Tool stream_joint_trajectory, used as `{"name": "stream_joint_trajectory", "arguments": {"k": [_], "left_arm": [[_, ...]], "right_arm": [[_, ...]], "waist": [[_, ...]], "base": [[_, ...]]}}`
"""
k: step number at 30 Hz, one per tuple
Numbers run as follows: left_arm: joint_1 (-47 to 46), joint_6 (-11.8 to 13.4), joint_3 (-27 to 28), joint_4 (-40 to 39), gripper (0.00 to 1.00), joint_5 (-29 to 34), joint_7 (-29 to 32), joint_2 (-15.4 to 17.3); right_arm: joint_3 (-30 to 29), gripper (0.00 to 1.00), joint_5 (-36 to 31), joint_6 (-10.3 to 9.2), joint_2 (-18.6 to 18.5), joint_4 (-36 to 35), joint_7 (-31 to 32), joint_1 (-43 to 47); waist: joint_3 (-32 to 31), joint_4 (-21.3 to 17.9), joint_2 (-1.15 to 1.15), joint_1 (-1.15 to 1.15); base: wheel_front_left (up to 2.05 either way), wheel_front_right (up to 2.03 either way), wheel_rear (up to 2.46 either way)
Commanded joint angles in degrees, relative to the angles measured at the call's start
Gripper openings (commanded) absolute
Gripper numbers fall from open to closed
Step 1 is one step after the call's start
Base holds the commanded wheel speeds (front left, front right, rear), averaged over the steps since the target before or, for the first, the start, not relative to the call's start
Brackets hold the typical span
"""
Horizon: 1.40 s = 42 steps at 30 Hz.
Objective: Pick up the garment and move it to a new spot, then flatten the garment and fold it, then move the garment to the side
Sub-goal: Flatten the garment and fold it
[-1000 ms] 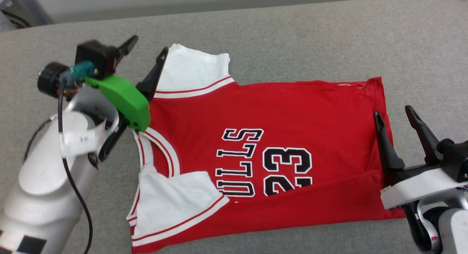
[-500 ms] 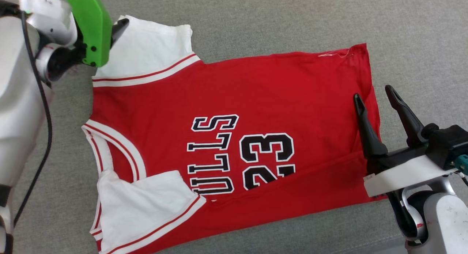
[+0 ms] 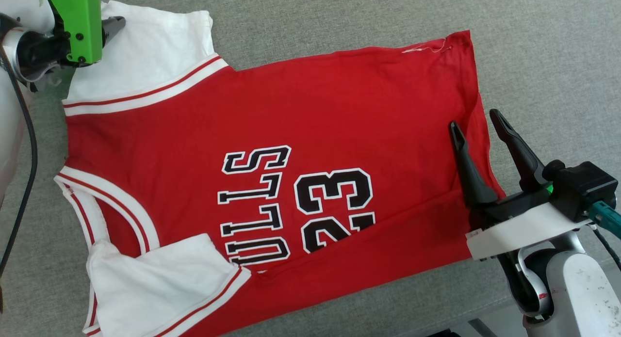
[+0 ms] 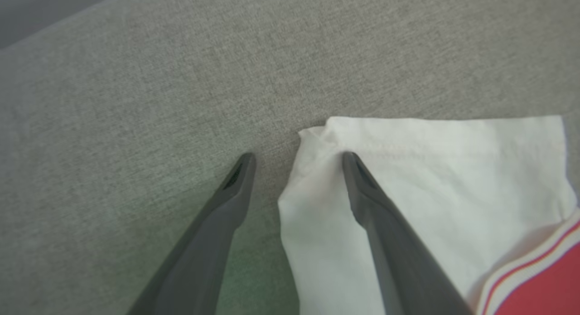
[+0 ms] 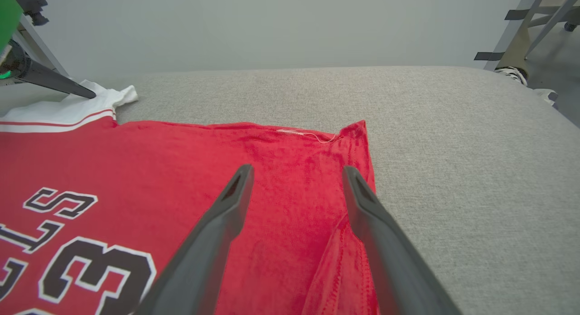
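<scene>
The garment, a red jersey with white sleeves and black "BULLS 23" print, lies spread on the grey surface with its collar to the left and its hem to the right. Its near edge and near sleeve are folded over onto the front. My left gripper is open at the outer corner of the far white sleeve; one finger rests on the cloth and the other is over bare surface. My right gripper hovers open over the hem, nothing between its fingers.
The grey padded surface extends beyond the jersey on every side. A pale wall stands behind its far edge, with metal frame legs off to the right. A black cable hangs along my left arm.
The head camera has shifted, so the jersey shows larger and further left. My left gripper has come down from above the far sleeve's outer edge to its corner. The right gripper stays open over the hem.
</scene>
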Motion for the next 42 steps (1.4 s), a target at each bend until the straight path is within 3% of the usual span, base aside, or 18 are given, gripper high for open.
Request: {"name": "stream_joint_trajectory", "arguments": {"k": [1,2,3,4,5,9,19,25,32,42], "left_arm": [[0.05,0.24,-0.32,1.03,1.0,-0.63,0.6,-0.25],[0.17,0.37,-0.33,1.48,1.0,-0.82,0.81,-0.4],[0.34,0.51,-0.26,1.91,0.87,-1.18,1.24,-0.64],[0.6,0.6,-0.12,2.41,0.25,-1.86,2.08,-1.05],[0.83,0.77,0.05,2.81,0.0,-2.51,2.9,-1.4],[1.16,1.27,0.94,2.76,0.0,-4.18,3.44,-2.3],[4.14,2.28,4.12,-1.11,0.0,-5.94,-6.38,-3.67],[7.64,2.52,3.26,-8.81,0.0,-5.38,-7.31,-2.44],[13.75,6.53,3.29,-23.7,0.0,-5.3,-8.4,-1.3],[20.38,12.68,3.5,-45.24,0.0,-4.73,-7.42,1.51]], "right_arm": [[0.13,1.0,0.25,-0.04,-0.01,0.16,-0.58,-1.01],[0.09,1.0,0.22,-0.04,-0.04,0.15,-0.62,-1.05],[0.04,1.0,0.19,-0.04,-0.06,0.12,-0.62,-1.08],[-0.05,1.0,0.14,-0.04,-0.07,0.06,-0.61,-1.11],[-0.12,1.0,0.09,-0.04,-0.08,0.03,-0.58,-1.12],[-0.4,1.0,-0.22,-0.04,-0.12,-0.08,-0.21,-1.13],[-1.67,1.0,-1.27,-0.04,-3.1,0.25,4.38,-0.7],[-3.2,1.0,-0.05,-0.04,-8.01,0.1,15.58,-1.87],[-4.86,1.0,7.12,-0.04,-15.59,2.46,33.96,-9.76],[-3.92,1.0,10.83,-0.04,-22.16,12.21,47.56,-22.21]], "waist": [[0.48,-0.38,0.0,-0.01],[0.53,-0.37,0.0,-0.01],[0.56,-0.34,0.0,-0.01],[0.57,-0.25,0.0,-0.01],[0.56,-0.17,0.0,-0.01],[0.24,0.33,0.0,-0.01],[-4.53,3.63,0.0,-0.01],[-6.88,7.25,0.0,-0.01],[-6.31,11.21,0.0,-0.01],[-2.88,15.62,0.0,-0.01]], "base": [[0.0,0.0,0.0],[0.0,0.0,0.0],[0.0,0.0,0.0],[0.0,0.0,0.0],[0.0,0.0,0.0],[0.0,0.0,0.0],[0.0,0.0,0.0],[0.0,0.0,0.0],[0.0,0.0,0.0],[0.0,0.0,0.0]]}}
